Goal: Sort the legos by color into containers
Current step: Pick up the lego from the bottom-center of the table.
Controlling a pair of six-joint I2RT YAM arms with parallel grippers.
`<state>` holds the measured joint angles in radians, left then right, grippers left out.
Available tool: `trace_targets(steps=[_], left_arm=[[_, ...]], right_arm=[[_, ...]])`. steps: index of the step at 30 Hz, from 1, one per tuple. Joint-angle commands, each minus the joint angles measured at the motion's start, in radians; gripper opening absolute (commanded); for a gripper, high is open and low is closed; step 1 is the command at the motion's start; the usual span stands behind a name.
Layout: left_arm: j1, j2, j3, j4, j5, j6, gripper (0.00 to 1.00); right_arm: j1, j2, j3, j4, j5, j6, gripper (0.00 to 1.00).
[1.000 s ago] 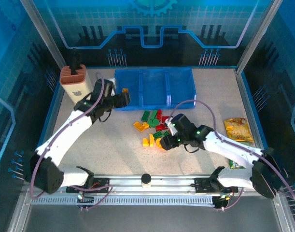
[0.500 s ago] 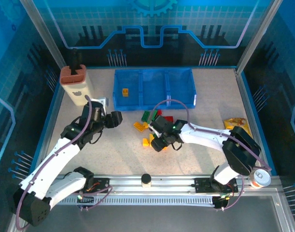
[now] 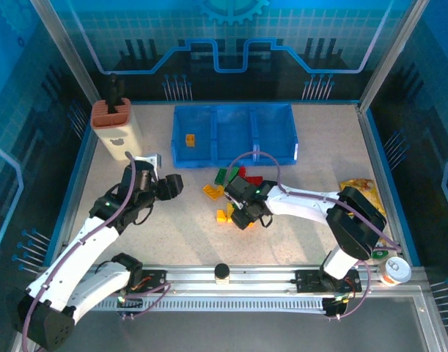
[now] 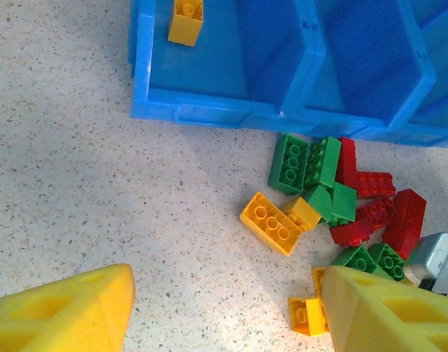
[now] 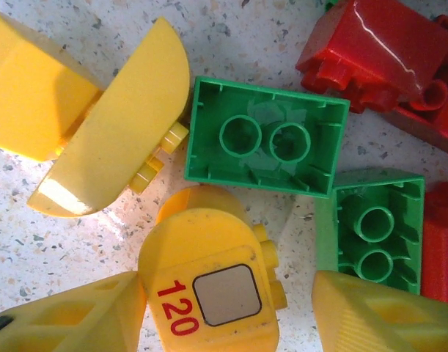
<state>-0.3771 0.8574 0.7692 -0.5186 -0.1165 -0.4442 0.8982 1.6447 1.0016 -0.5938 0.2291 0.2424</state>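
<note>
- The left gripper (image 3: 172,185) has drawn back from the blue bin (image 3: 293,133), toward the near left.
- The right gripper (image 3: 242,214) has come down lower over the brick pile (image 3: 231,178).
- A cup (image 3: 390,270) has been uncovered at the near right.

The red lego (image 5: 385,44) is gleaming as glossy, smooth plastic, catching white highlights. The green lego (image 5: 267,139) is showing a softer sheen. The bin (image 4: 209,114) is looking like smooth, slightly translucent blue plastic. The table (image 4: 77,183) is appearing matt, speckled and finely grained. The finger pads (image 4: 62,315) are looking matt, faintly ribbed yellow.
</note>
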Motion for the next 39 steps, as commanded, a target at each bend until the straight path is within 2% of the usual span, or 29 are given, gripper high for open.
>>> trace_targets(steps=[1,10,13,19,25,32,39], left_arm=[[-0.004,-0.008,-0.019,-0.004,-0.020,-0.009,0.69],[-0.004,-0.023,-0.037,-0.006,-0.025,-0.018,0.69],[-0.005,-0.025,-0.044,-0.001,-0.022,-0.025,0.69],[-0.005,-0.032,-0.048,-0.008,-0.032,-0.019,0.69],[-0.005,-0.086,-0.079,0.012,-0.018,-0.025,0.68],[-0.006,-0.127,-0.093,-0.017,-0.029,-0.049,0.68],[-0.009,-0.185,-0.112,-0.029,-0.034,-0.091,0.67]], right_arm=[[0.021,0.024,0.004,-0.022,-0.002,0.005,0.60],[0.045,0.042,-0.016,0.000,-0.019,0.029,0.57],[0.048,0.046,-0.011,-0.001,-0.022,0.034,0.48],[0.057,0.011,-0.007,-0.004,-0.023,0.047,0.38],[0.062,-0.073,0.041,-0.005,-0.043,0.048,0.36],[0.044,-0.071,0.219,-0.030,-0.055,0.005,0.35],[-0.004,0.093,0.520,-0.102,-0.090,-0.059,0.35]])
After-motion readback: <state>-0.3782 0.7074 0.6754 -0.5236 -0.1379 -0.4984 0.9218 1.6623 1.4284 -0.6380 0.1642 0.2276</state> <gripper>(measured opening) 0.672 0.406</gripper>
